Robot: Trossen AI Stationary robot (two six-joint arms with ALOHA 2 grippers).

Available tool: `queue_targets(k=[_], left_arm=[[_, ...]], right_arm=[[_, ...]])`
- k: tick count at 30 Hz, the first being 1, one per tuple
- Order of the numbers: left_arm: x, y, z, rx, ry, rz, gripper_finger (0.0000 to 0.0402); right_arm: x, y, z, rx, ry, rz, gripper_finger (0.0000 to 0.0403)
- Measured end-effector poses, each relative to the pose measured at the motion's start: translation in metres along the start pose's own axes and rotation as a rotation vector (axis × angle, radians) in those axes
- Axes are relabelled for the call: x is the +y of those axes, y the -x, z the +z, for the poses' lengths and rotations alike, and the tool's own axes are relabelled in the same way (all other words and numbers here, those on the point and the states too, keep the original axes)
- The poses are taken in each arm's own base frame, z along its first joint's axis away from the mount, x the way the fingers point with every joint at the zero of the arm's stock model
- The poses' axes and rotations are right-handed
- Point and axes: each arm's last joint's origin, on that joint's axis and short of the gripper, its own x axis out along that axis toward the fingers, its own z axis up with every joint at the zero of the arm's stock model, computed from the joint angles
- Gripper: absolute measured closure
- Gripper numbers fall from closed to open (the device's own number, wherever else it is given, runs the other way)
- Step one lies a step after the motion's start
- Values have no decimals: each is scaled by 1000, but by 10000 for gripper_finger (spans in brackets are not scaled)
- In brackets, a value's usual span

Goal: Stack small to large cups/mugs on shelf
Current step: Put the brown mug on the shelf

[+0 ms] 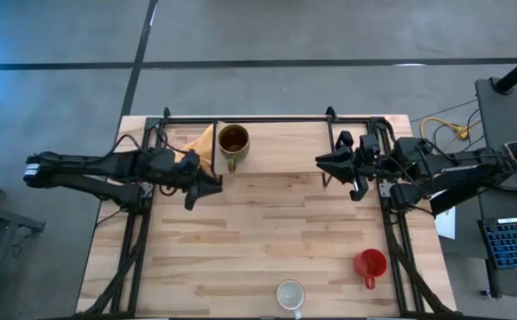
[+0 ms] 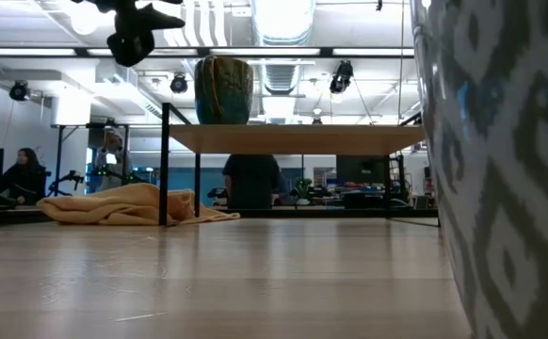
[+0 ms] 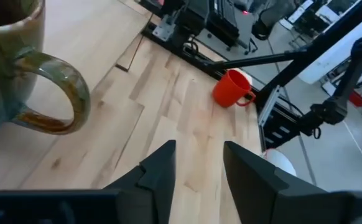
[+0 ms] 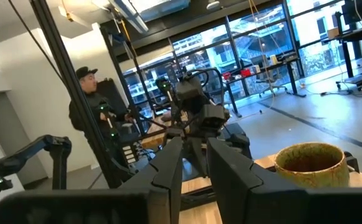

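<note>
The left gripper (image 1: 212, 185) sits left of centre in the overhead frame, its 2 fingers (image 3: 159, 171) parted with nothing between them, just below and left of the brownish-olive mug (image 1: 233, 141); that mug stands upright on the shelf (image 1: 276, 147), a light-wood board on thin black legs across the upper middle of the frame, near its left end, handle pointing toward the bottom of the frame; a crumpled tan cloth (image 1: 203, 147) lies just left of the mug, and whether they touch cannot be told; right of centre, the right gripper (image 1: 322, 162) hovers by the shelf's right end, its 2 fingers (image 4: 171, 165) a narrow gap apart and empty; at bottom centre the white mug (image 1: 290, 295) stands on the wooden table (image 1: 267, 240); to its right, lower right, the red mug (image 1: 370, 264) stands well apart from the shelf.
</note>
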Motion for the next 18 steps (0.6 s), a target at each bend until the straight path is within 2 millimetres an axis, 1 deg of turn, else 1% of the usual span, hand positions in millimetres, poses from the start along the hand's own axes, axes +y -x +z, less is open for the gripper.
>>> queue_targets(k=[3, 6, 7, 11, 18], left_arm=[[2, 5, -3, 22, 9, 44, 328], [3, 9, -3, -8, 6, 104, 383], [3, 10, -3, -21, 7, 120, 392], [5, 6, -1, -52, 5, 191, 399], [8, -14, -3, -27, 0, 245, 401]], right_arm=[[0, 0, 0, 0, 0, 0, 333], [0, 0, 0, 0, 0, 0, 331], [0, 0, 0, 0, 0, 0, 330], [0, 0, 0, 0, 0, 0, 333], [0, 0, 0, 0, 0, 0, 332]])
